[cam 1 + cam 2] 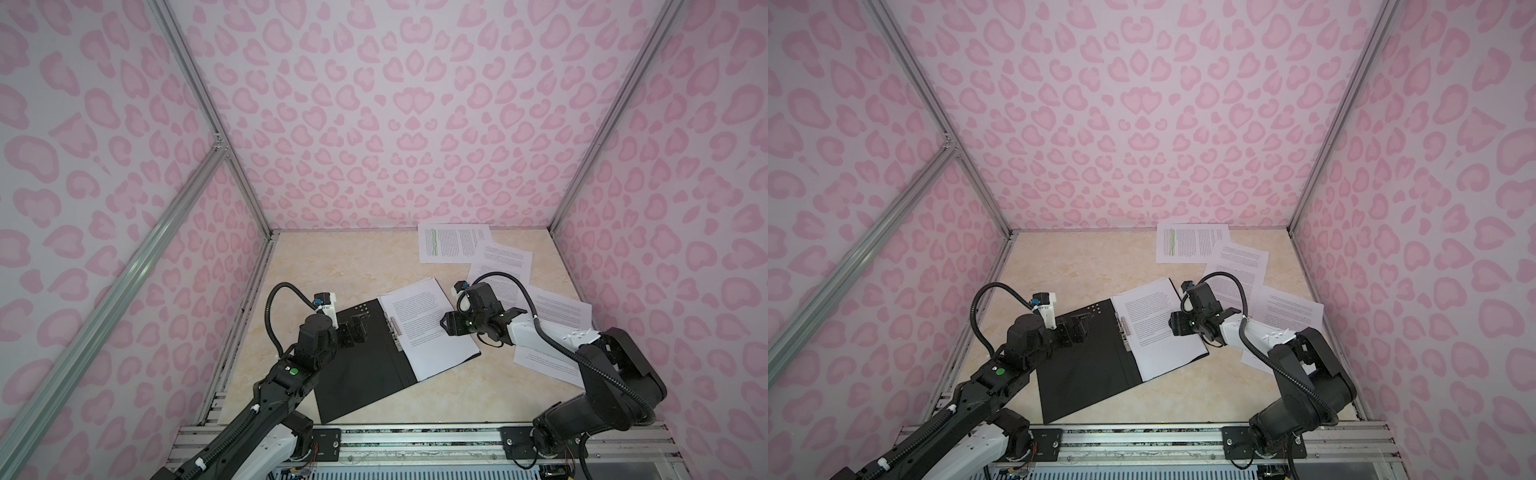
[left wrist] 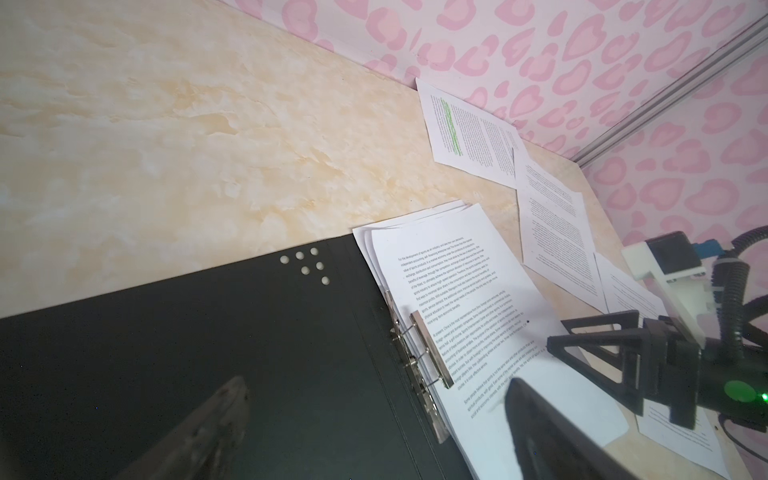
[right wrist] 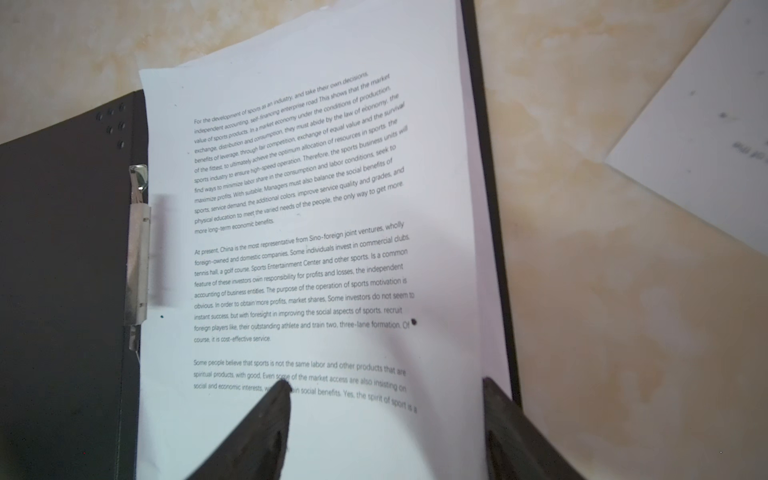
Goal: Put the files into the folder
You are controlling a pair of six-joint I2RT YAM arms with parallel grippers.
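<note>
Setting: robot test cell in a lab, not a lived-in room.

Evidence:
- An aluminium extrusion frame (image 1: pixel 196 83) boxes in the workspace on three sides.
- Pink spotted print panels (image 1: pixel 395 124) serve as walls.
- A beige marble-look tabletop (image 1: pixel 332 266) fills the cell floor.
- Along the table's near edge, slotted aluminium rails (image 1: pixel 415 446) with black mounting plates (image 1: pixel 326 444) carry the left arm (image 1: pixel 282 382) and right arm (image 1: pixel 606 374).
- Corrugated cable conduit (image 1: pixel 268 316) loops off both arms.
- Thin loose wiring (image 1: pixel 316 451) shows at the left base.

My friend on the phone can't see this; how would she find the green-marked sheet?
Find the open black folder, then look beyond it to the pink back wall. The sheet at that wall's foot is it: alone among the loose white pages, it has green highlighted lines.
</note>
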